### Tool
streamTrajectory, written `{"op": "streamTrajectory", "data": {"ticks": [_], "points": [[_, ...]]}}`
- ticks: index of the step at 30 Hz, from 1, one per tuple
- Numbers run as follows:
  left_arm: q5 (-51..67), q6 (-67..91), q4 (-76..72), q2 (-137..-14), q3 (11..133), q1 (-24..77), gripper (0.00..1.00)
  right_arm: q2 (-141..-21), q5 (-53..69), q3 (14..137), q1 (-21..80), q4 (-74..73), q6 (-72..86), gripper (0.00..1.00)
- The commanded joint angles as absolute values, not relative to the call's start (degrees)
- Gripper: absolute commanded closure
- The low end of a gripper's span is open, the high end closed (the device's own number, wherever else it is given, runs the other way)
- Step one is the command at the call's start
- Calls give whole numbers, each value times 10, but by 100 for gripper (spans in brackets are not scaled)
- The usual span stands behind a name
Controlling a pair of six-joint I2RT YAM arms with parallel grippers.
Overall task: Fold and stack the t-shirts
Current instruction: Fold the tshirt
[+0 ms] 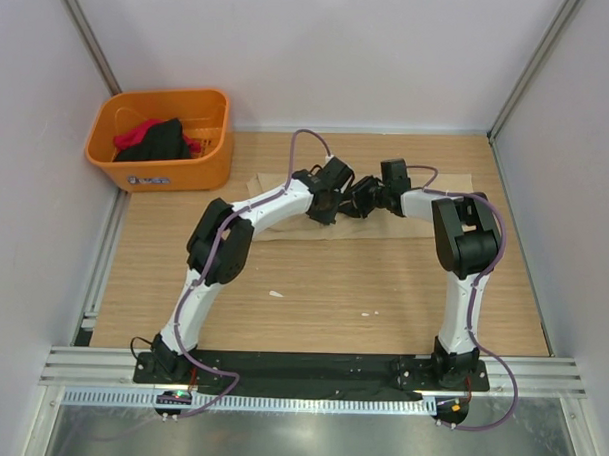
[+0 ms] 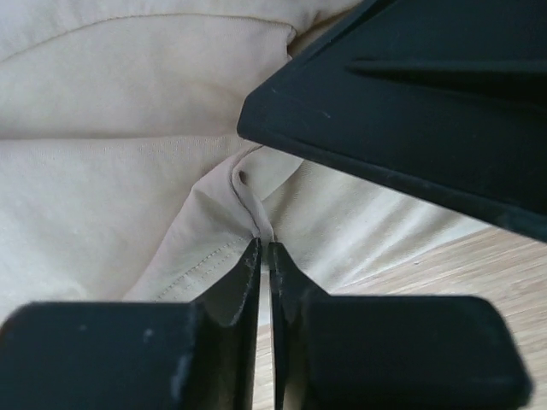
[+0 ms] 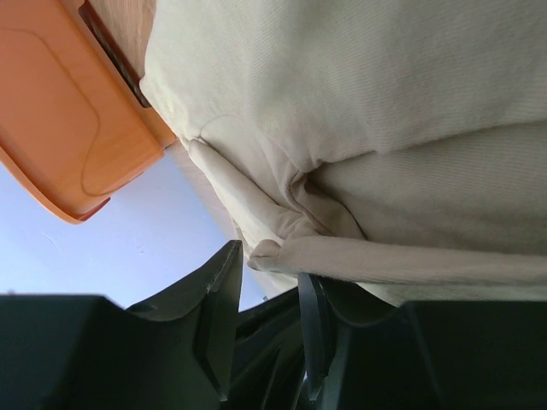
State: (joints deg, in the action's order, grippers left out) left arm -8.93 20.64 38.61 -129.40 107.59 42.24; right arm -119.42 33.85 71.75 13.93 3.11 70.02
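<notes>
The tan shirt point(image 1: 380, 229) lies spread along the table's point(image 1: 312, 298) far edge, near its middle, and both arms meet over it. The black shirt point(image 1: 163, 138) and red shirt point(image 1: 138, 134) wait in the basket point(image 1: 201, 169) at the far left corner. The left claw point(image 2: 263, 256) is clenched on a thin pleat of the tan shirt, its tips almost touching with the cloth running down between them. The right claw point(image 3: 267, 282) stands partly apart with a rolled hem at its tips; whether it truly pinches that hem cannot be told. The step looks like taking hold of one edge with both claws to start a fold. To do it well, the right claw likely needs a firm bite on the hem before anything is lifted, or the cloth will slip and the fold will go crooked. The two grips sit very close together, so the bodies risk bumping; drawing them apart along the edge should tension the hem. Both should rise evenly, carry the edge straight across, and lay it flat, keeping well away from the basket.
</notes>
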Motion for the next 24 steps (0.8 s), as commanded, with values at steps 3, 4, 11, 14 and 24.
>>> {"op": "streamTrajectory", "data": {"ticks": [3, 4, 11, 14, 24], "points": [[-90, 205, 401, -1282, 1097, 423, 100, -1178, 354, 716, 138, 61, 715, 61], [-89, 205, 402, -1275, 1097, 422, 100, -1180, 354, 717, 138, 62, 716, 61], [-58, 212, 403, -1252, 1094, 422, 100, -1198, 351, 722, 138, 98, 734, 61], [-43, 216, 404, -1252, 1093, 422, 100, -1205, 345, 730, 137, 110, 735, 61], [-47, 220, 403, -1244, 1105, 421, 98, -1220, 328, 748, 136, 76, 692, 62]]}}
